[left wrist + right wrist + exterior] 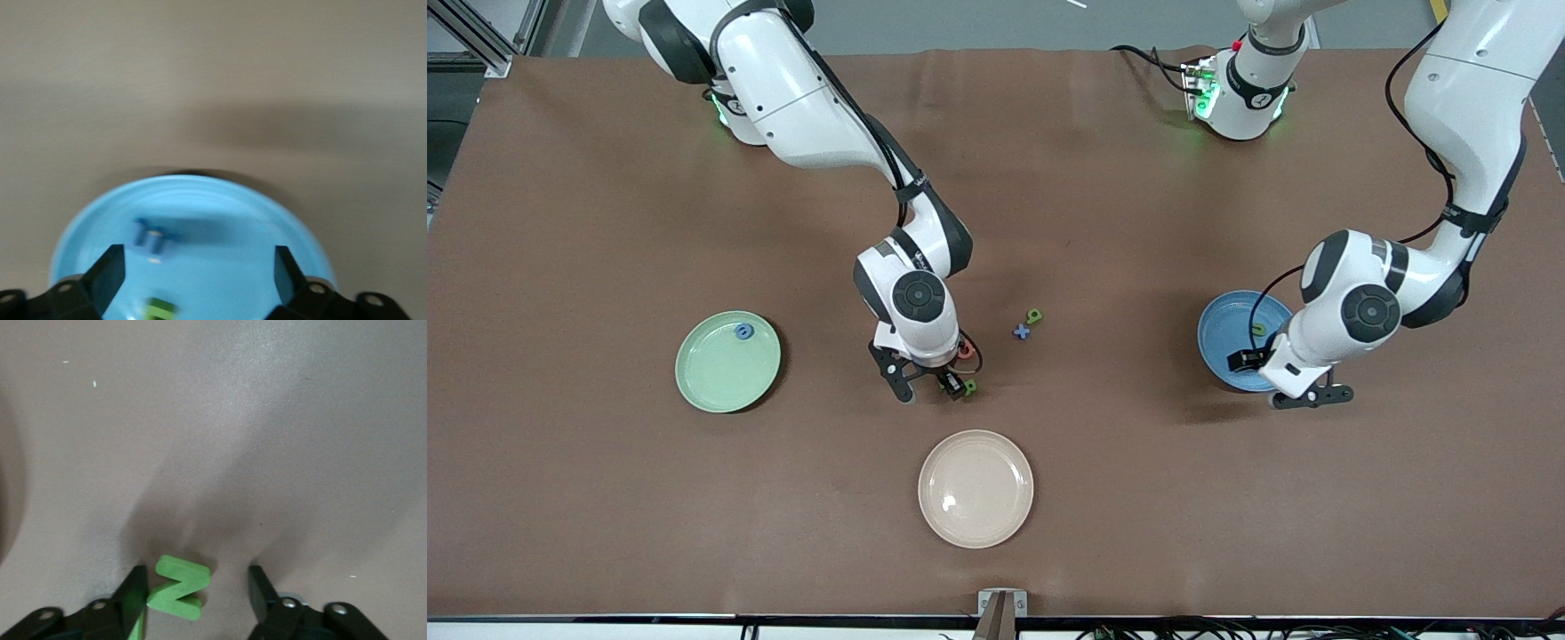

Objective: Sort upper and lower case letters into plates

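On mint plate [716, 378], one blue letter [743, 332].

Glossy plates [694, 373], matt brown table [605, 178]

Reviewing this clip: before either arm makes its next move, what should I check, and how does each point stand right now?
1. Left pincer open over the blue plate: ok.
2. Letters lying in that plate, a blue one included: ok.
3. Green letter between the right pincer fingers: ok.
4. Right pincer grip firm on it: cannot tell.
5. Mint plate holds a blue letter: ok.
6. Loose letters remain on the table: not ok.
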Motion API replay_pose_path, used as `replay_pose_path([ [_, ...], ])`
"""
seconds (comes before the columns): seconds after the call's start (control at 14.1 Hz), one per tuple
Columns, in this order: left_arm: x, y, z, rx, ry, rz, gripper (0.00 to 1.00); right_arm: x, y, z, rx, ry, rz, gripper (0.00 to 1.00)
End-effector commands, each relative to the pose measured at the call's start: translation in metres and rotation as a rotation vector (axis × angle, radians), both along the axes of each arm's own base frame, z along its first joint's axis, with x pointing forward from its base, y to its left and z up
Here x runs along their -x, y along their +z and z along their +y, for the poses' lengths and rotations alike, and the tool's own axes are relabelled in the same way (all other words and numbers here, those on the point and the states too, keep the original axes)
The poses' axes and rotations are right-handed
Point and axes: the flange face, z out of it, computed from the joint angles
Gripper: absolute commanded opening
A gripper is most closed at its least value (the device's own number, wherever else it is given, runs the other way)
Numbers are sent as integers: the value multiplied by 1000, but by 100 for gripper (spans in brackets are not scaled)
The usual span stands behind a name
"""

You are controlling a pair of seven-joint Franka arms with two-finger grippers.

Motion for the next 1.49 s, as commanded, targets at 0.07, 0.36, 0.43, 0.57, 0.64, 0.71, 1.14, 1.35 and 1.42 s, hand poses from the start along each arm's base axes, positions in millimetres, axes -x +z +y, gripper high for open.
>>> replay_pose_path([
  [0.07,14,30,-70,19,-44,-11,100,-4,-6,-8,-6,-30,13,10],
  [0.36,55,42,-175,51,-16,9,100,-21,12,-42,26,51,69,0],
  [0.43,71,40,-209,53,-45,8,100,-29,26,-57,29,80,90,0],
  [0.57,90,34,-246,66,-77,18,100,-40,55,-91,29,145,123,0],
  [0.64,100,32,-263,74,-86,15,100,-42,67,-117,31,185,146,0],
  [0.71,112,29,-279,81,-96,15,100,-43,79,-146,23,223,158,0],
  [1.14,126,-8,-332,99,-107,3,99,-21,116,-333,-34,454,195,0],
  [1.35,130,-23,-350,53,-118,-26,98,5,93,-382,-40,500,162,0],
  [1.42,131,-27,-353,56,-120,-24,98,18,78,-383,-37,499,148,0],
])
